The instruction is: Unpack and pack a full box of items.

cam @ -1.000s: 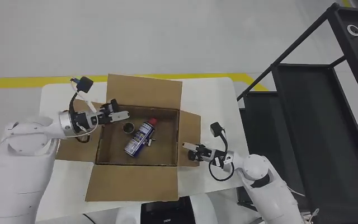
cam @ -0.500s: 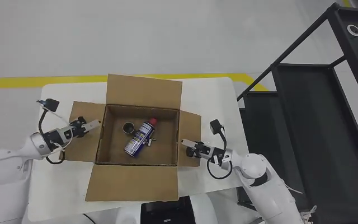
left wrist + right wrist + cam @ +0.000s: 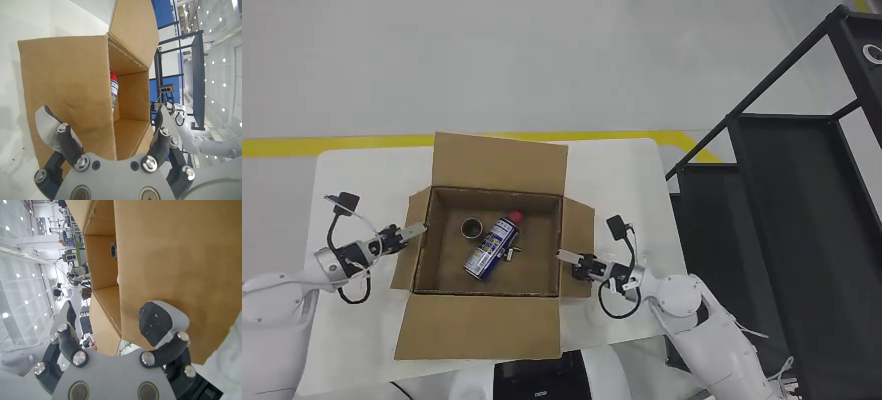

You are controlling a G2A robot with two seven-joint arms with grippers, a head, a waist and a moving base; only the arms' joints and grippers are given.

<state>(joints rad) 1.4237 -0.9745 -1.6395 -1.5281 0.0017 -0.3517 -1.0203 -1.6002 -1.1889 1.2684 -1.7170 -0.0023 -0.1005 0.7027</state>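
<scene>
Jaws on both sides are held wide over the side flaps (image 3: 584, 222) of the box (image 3: 497, 160). A spray can (image 3: 490, 246) and a tin (image 3: 471, 228) are packed, and closing is judged not yet done.

Plain tan-brown cardboard all over the box (image 3: 478, 330), while the spray can (image 3: 488, 250) comes up blue and white with a bright red cap (image 3: 513, 216), and the small round tin (image 3: 472, 229) is dull silver with a dark mouth. The table (image 3: 612, 170) is white, the stripe (image 3: 332, 147) yellow on a pale grey floor (image 3: 542, 60), the rack (image 3: 802, 190) black. Left gripper (image 3: 102, 113) and right gripper (image 3: 111, 308) both show light grey fingers, black links and silver screws, and the right one's pad (image 3: 156, 323) is black, speckled with white dots.
</scene>
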